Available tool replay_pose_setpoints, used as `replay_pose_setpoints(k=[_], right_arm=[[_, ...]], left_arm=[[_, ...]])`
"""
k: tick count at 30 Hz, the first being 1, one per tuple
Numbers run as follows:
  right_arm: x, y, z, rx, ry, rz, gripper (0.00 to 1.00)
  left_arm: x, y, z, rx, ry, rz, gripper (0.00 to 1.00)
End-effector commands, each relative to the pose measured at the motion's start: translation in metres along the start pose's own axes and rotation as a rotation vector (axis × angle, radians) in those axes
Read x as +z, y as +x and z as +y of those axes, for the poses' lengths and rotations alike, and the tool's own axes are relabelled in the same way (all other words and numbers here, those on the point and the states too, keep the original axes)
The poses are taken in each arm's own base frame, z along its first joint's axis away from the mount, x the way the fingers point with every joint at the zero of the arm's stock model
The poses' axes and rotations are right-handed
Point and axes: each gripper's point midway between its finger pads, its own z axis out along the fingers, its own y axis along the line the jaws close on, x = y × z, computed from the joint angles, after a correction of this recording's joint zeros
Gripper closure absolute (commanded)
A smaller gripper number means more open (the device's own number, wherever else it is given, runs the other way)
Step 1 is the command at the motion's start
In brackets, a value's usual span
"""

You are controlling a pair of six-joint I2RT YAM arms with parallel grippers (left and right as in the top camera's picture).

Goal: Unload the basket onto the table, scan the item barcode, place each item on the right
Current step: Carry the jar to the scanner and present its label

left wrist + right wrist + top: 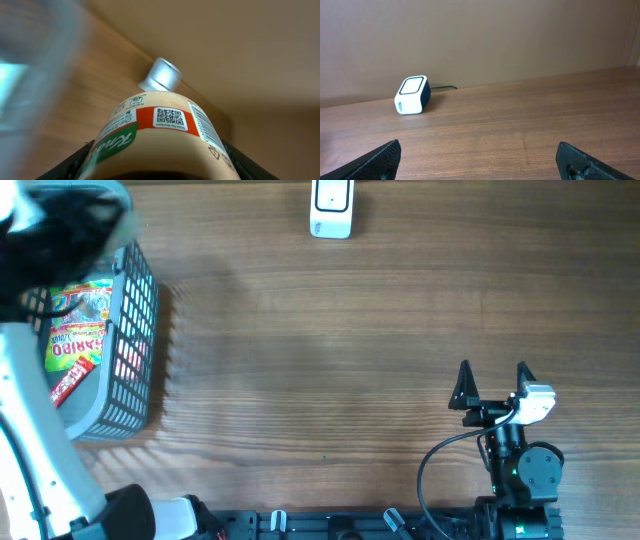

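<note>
The item is a beige round container point(160, 145) with a green and orange label, a QR code point(170, 117) and a barcode strip point(202, 122). My left gripper point(157, 167) is shut on the container's body, with a black finger on each side. In the overhead view the left gripper point(60, 220) is a dark blur above the basket's far end, and the container is hidden there. The white scanner point(331, 210) stands at the table's far edge, and shows too as the scanner point(412, 95). My right gripper point(493, 385) rests open and empty near the front right.
A grey mesh basket point(130, 350) stands at the left edge with a colourful sweets bag point(80, 330) inside. The scanner's cable point(442, 88) runs along the wall. Bare wooden table point(320, 360) lies between basket, scanner and right arm.
</note>
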Motion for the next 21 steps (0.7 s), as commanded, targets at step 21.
replay_pose_setpoints(k=[21], right_arm=[[0.000,-0.002,-0.002,-0.014,0.008,-0.009,0.00]], left_arm=[[0.163,0.373,-0.050,1.088,0.432,1.065,0.33]])
